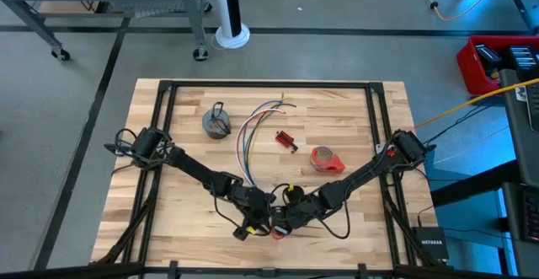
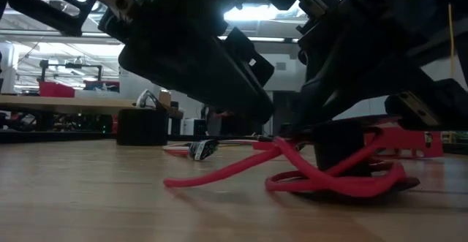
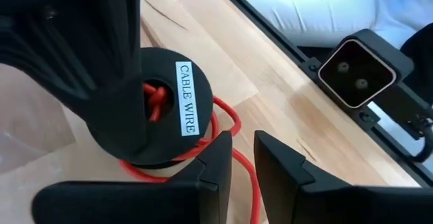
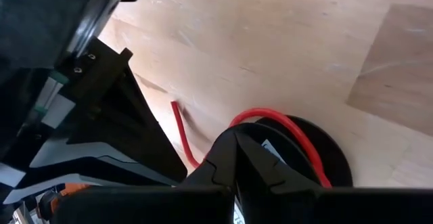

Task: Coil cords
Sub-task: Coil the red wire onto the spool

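Both arms are huddled at the near edge of the counter [image 1: 168, 195], working on a black spool [image 3: 159, 109] labelled "cable wire" with a red cord [image 2: 241, 165] spilling off it in loose loops.

The right hand [image 4: 233, 160] has its fingers pinched together right on top of the spool. My guess is it's pinning the spool so it can't skid while the cord gets wound.

The left hand [image 3: 242, 163] sits just beside the spool with a narrow gap between its fingers. The red cord runs down through that gap, but I can't tell if it's gripped or just passing through.

The multicolour wire bundle [image 1: 253, 136] and the grey coil [image 1: 216, 123] lie well beyond both hands, untouched.
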{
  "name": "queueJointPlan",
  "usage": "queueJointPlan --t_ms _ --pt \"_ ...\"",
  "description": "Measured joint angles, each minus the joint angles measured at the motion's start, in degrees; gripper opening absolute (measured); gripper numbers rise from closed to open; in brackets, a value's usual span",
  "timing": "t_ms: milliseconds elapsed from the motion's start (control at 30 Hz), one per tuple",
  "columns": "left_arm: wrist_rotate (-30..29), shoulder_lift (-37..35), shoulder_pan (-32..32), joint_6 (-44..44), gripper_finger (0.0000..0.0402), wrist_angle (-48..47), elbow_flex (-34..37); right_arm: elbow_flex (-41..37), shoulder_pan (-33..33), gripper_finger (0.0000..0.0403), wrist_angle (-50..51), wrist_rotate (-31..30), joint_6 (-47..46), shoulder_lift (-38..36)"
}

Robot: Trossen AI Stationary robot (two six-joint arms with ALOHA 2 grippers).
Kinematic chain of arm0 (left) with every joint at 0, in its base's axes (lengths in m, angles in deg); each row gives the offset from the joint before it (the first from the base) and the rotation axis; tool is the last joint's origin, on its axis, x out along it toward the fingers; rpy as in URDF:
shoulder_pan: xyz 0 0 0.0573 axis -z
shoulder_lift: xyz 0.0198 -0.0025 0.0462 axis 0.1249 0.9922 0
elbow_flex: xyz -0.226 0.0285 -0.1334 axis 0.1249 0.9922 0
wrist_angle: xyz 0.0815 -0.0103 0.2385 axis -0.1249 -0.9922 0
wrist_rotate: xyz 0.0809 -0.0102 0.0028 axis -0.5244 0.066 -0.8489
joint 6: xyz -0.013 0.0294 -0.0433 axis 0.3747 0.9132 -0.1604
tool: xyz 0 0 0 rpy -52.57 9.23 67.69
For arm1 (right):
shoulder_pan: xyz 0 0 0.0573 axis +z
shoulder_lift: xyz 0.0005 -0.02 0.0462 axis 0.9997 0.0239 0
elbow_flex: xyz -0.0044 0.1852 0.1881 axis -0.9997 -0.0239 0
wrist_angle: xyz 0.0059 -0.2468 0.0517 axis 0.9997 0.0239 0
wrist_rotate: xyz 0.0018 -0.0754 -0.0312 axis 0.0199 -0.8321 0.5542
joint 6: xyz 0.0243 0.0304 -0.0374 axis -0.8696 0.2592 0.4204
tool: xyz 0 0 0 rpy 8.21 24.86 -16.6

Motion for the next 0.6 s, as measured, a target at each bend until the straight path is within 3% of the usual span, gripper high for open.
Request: queueJointPlan --t_ms 333,600 --pt "-1.74 0.01 -0.04 1.02 0.0056 -0.52 0.09 -0.07 0.18 0.001 -2.28 -5.53 2.42 1.33" --pt "-1.77 0.02 -0.02 1.12 0.0056 -0.43 0.09 -0.07 0.18 0.001 -2.75 -5.92 3.18 1.37"
